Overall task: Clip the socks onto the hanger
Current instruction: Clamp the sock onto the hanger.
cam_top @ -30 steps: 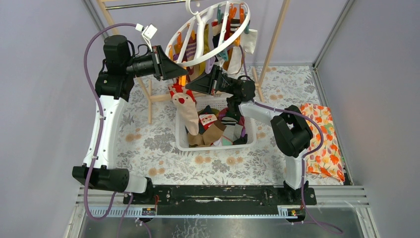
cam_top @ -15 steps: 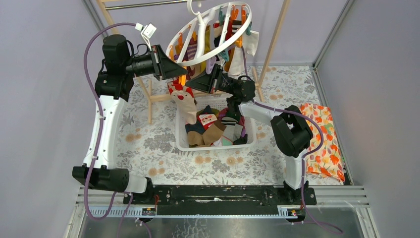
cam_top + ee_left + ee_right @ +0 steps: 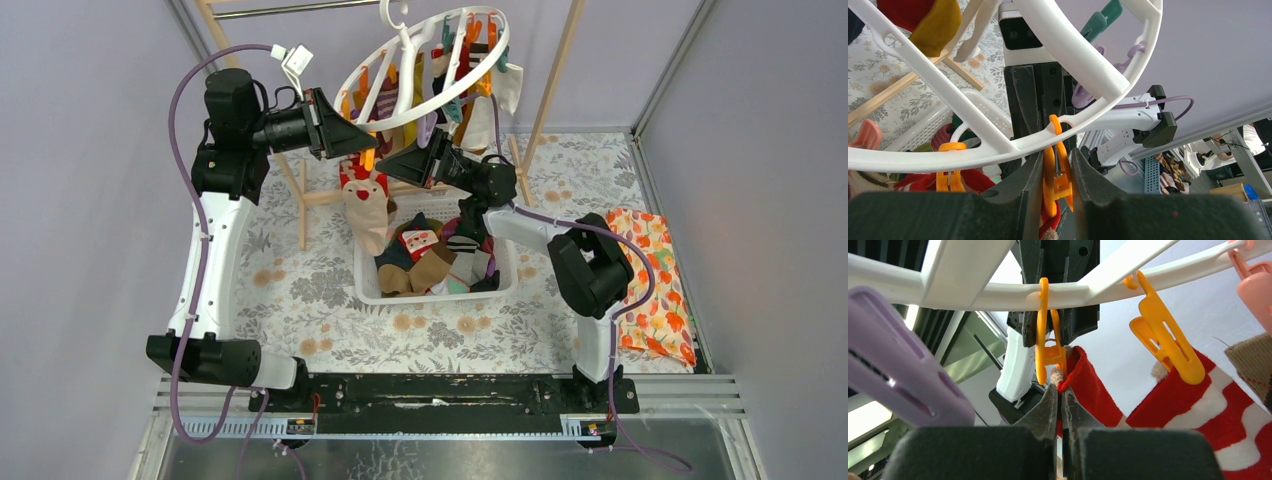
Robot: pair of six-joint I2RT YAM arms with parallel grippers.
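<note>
The reindeer sock point(image 3: 365, 205) hangs under the near rim of the hanger point(image 3: 1073, 45), its long axis close to upright: red cuff at the top, reindeer face toward the top camera, toe pointing down at the back left corner of the white slotted basket point(image 3: 365, 292). Its cuff edge meets the lower tips of an orange clip point(image 3: 1050, 354) that dangles from a loop on the ring; whether the clip bites the fabric I cannot tell

The right claw point(image 3: 1060, 390) comes up from below with its jaws closed tight on the cuff edge, just under the clip. The left claw point(image 3: 1057, 180) reaches in from the opposite side, its jaws narrow, one finger against each flat side of the orange clip, pressing it between them

The hanger is a white ring, tilted with its far right side higher, hooked at the top on a wooden rack point(image 3: 556, 70). More socks point(image 3: 462, 62) hang from its far clips. Along the near rim a second orange clip point(image 3: 1163, 340) holds a red-and-white striped sock point(image 3: 1208, 407), beside a lilac clip point(image 3: 903, 365); a teal clip point(image 3: 1100, 20) sits farther round

The basket below holds a heap of loose socks point(image 3: 432, 262) and stands on the desk point(image 3: 300, 290), which has a floral cover. An orange floral cloth point(image 3: 655, 290) lies at the desk's right edge, well apart from the basket
</note>
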